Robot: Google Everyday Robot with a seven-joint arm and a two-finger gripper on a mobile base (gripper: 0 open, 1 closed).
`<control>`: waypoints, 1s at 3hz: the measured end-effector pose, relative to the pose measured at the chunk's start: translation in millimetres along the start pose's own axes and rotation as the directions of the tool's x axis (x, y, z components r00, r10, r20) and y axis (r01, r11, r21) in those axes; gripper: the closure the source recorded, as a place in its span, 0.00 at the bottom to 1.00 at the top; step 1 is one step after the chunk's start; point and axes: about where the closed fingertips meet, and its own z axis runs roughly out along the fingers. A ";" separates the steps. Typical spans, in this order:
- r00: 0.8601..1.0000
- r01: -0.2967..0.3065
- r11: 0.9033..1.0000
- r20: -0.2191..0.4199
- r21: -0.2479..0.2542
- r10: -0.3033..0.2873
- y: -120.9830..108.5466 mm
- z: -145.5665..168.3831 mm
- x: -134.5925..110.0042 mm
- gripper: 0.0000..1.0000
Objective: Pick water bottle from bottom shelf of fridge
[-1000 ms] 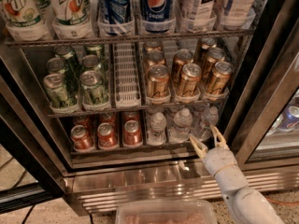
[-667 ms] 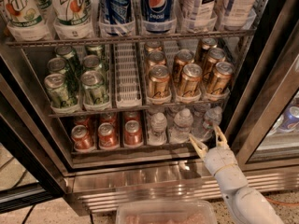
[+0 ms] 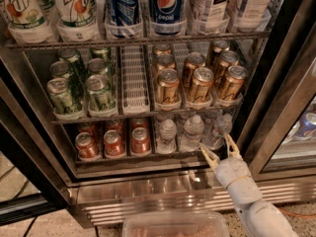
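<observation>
Three water bottles [image 3: 192, 132] on bottom shelf [image 3: 148, 158] | hand [image 3: 215, 143] spread just before shelf front | speckled floor [image 3: 44, 223] below

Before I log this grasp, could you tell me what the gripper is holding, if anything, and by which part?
Nothing is held. The gripper is open at the front lip of the bottom shelf, just before the rightmost water bottle, with nothing between its fingers.

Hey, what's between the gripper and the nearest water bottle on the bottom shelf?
Nothing. In the camera view the open gripper hangs right before the rightmost water bottle, at the lip of the bottom shelf, with no object between.
</observation>
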 end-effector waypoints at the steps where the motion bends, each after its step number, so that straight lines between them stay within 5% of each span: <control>1: 0.999 0.032 0.999 0.010 -0.040 -0.032 8.9 -25.6 -4.6 0.39; 3: 0.995 0.088 0.991 0.049 -0.098 -0.084 23.8 -70.3 -28.9 0.38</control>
